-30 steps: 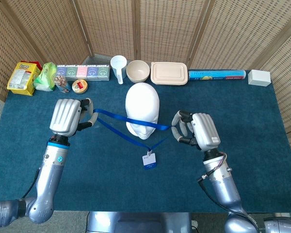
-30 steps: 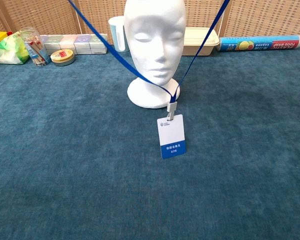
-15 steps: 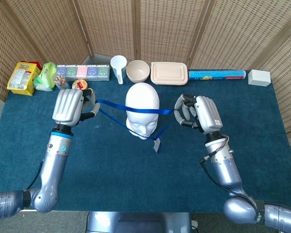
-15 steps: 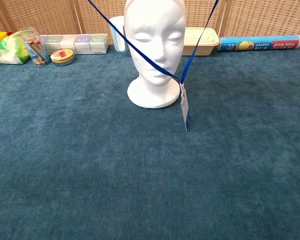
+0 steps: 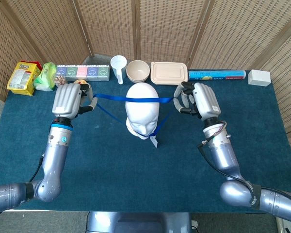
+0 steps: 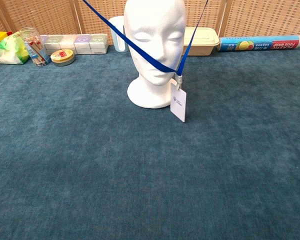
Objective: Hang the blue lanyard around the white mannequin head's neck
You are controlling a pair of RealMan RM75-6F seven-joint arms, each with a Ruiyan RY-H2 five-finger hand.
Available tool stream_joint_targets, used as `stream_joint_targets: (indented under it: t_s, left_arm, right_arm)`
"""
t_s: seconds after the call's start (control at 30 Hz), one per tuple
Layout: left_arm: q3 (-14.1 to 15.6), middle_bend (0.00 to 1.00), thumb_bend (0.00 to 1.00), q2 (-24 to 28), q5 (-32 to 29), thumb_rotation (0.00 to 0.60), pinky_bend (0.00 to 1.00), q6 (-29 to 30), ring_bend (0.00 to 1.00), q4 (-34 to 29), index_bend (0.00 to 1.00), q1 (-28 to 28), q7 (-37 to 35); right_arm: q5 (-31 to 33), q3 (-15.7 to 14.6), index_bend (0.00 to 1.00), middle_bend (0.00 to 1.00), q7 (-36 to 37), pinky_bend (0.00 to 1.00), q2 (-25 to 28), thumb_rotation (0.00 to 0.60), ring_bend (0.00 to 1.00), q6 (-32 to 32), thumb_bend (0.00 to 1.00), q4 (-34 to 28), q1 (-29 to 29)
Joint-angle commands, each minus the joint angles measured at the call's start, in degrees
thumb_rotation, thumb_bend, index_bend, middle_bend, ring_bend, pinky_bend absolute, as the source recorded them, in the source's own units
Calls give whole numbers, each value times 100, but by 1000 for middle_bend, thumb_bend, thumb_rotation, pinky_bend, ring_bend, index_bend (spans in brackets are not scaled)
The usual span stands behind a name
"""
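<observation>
The left hand (image 5: 68, 100) and right hand (image 5: 200, 100) have ribbed, silver-white backs and dark-jointed fingers. Each sits on a smooth, silver-grey arm. The left arm (image 5: 55, 154) carries a blue band and a round blue mark near the wrist; thin dark cables run beside the right arm (image 5: 222, 155).

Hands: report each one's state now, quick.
Left hand: holding the blue lanyard.
Right hand: holding the same lanyard's other side.
</observation>
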Motion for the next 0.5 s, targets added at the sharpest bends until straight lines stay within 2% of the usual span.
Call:
stream_joint_targets:
  t_s: [0.03, 0.5]
  left_arm:
    - [-2, 1000, 404, -47, -64, 554, 1000, -35, 1000, 103, 691, -51, -51]
    - [-20, 1000, 404, -344, -499, 558, 1000, -236, 1000, 755, 691, -381, -111]
  right_arm:
    - [96, 6, 631, 841, -26, 1000, 7, 596, 1000, -57, 477, 104, 100]
    - [650, -90, 633, 843, -214, 1000, -138, 599, 1000, -435, 477, 908, 731]
